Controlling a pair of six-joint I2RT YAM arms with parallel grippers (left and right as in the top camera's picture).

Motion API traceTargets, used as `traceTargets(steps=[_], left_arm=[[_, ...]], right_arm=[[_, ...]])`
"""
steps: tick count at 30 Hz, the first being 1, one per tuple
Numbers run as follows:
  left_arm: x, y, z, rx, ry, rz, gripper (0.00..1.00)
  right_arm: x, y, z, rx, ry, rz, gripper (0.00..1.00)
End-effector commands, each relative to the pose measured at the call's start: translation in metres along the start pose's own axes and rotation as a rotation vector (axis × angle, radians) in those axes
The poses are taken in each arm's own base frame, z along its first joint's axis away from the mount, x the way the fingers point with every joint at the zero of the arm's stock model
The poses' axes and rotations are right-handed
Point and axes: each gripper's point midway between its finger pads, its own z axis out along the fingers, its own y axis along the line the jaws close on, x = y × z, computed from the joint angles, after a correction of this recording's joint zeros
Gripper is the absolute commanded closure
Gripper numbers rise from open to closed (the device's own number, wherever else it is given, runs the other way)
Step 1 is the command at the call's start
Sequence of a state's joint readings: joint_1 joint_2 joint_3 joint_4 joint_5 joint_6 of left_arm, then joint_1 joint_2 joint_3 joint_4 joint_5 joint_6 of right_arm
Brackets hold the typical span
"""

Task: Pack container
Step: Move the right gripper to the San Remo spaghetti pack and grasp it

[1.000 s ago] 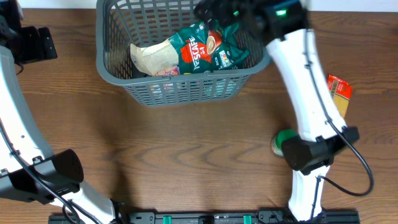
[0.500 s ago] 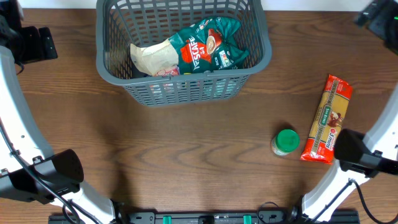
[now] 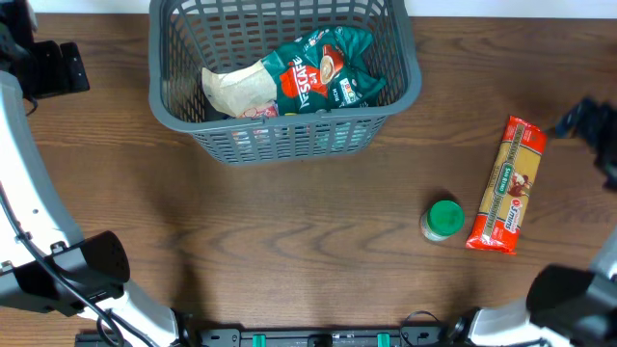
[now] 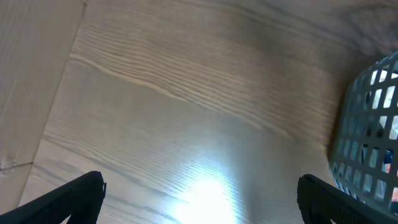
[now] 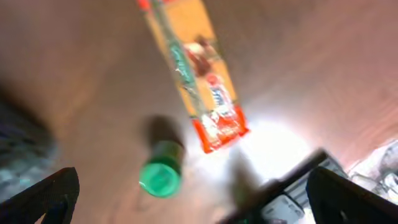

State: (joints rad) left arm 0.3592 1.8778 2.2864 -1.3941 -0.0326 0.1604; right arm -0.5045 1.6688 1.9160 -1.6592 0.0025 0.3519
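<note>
The container point(image 3: 164, 96), a dark grey lattice basket, stands at the table's far middle. Inside it lie a green coffee packet point(image 3: 323, 72) and a beige pouch point(image 3: 236, 89). My left gripper point(image 3: 53, 67) hangs open at the far left, apart from the basket; the left wrist view shows its gripper point(image 4: 199, 202) empty over bare wood, with the basket wall point(image 4: 367, 124) at the right. My right gripper point(image 3: 593, 130) is a blur at the right edge, beside an orange pasta packet point(image 3: 507, 183). In the right wrist view that gripper point(image 5: 199, 199) is open and empty above the packet point(image 5: 193, 74) and a green-lidded jar point(image 5: 160, 177).
The green-lidded jar point(image 3: 442, 220) stands upright just left of the pasta packet's near end. A dark rail point(image 3: 318, 337) runs along the table's near edge. The left arm's white links point(image 3: 29, 193) rise along the left side.
My right arm has swung from over the basket's far right corner out to the right edge, uncovering the pasta packet and the jar. The left arm has not moved.
</note>
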Motion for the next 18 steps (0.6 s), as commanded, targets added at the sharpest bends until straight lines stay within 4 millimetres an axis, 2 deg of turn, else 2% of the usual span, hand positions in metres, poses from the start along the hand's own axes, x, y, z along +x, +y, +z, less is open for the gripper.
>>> traceTargets(steps=[1, 6, 10, 14, 18], left_arm=[[0.0, 0.0, 0.003, 0.0, 0.01, 0.0, 0.01], [0.0, 0.0, 0.003, 0.0, 0.01, 0.0, 0.01], [0.0, 0.0, 0.003, 0.0, 0.009, 0.0, 0.01], [0.0, 0.0, 0.003, 0.0, 0.01, 0.0, 0.01], [0.0, 0.0, 0.003, 0.0, 0.01, 0.0, 0.01]], right_arm=[[0.01, -0.025, 0.02, 0.087, 0.007, 0.004, 0.01], [0.015, -0.028, 0.087, 0.103, 0.062, -0.08, 0.01], [0.007, -0.025, 0.133, 0.085, 0.006, -0.098, 0.01], [-0.007, -0.021, 0.163, 0.06, -0.084, -0.096, 0.01], [-0.014, -0.017, 0.181, 0.041, -0.148, -0.095, 0.01]])
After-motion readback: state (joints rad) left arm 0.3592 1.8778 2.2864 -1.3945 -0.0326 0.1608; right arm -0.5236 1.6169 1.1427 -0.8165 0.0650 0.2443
